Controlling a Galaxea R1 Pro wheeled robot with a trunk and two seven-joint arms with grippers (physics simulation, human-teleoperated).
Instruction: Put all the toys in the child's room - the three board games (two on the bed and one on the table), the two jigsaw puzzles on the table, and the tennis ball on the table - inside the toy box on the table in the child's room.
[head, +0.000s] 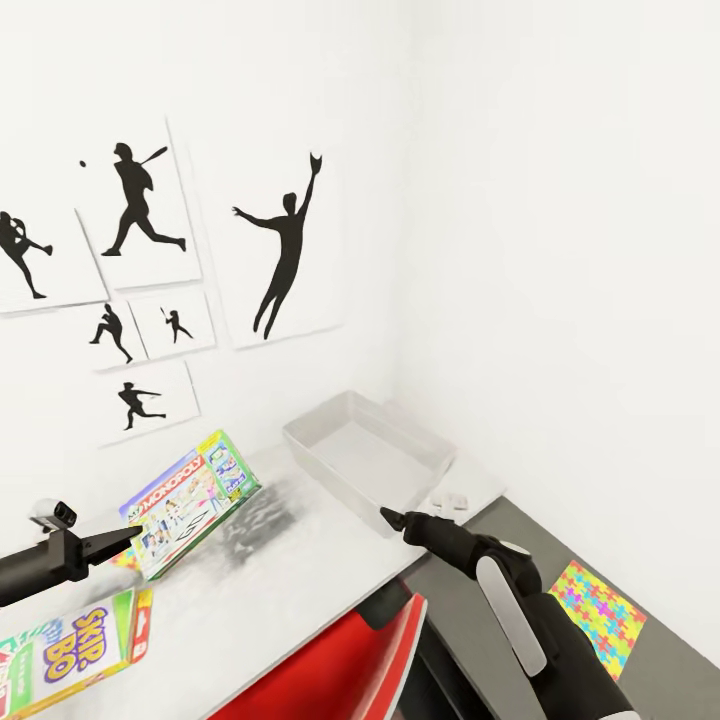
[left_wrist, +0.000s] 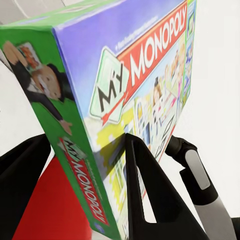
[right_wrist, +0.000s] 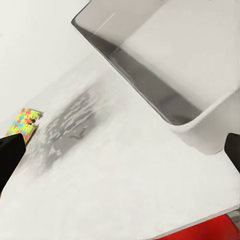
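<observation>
Table (head: 300, 590) runs into the wall corner; everything below is placed off the toy box (head: 370, 462), which sits at the table's far end by that corner, apparently empty.

Monopoly board game (head: 190, 503): lifted off the table, tilted, on the near-left side of the toy box, well short of its rim. Left gripper (head: 120, 540) has it pinched at one narrow green edge, fingers (left_wrist: 150, 195) closed on both faces. Risk: an edge pinch on a wide flat box could let it swing or slip out before it clears the rim; it could also catch the near wall and shove the box toward the corner.

SKIP-BO board game (head: 70, 650): flat on the table, further out from the toy box than the Monopoly, near the table edge. Looks reachable later.

2 jigsaw puzzles (head: 598, 620): one on the table near the Monopoly, one on the lower dark cabinet top, to the right of the toy box.

Right gripper (head: 392, 518): just off the toy box's near corner, holding nothing; fingers look spread in the wrist view. It could bump the box if it drifts in.
</observation>
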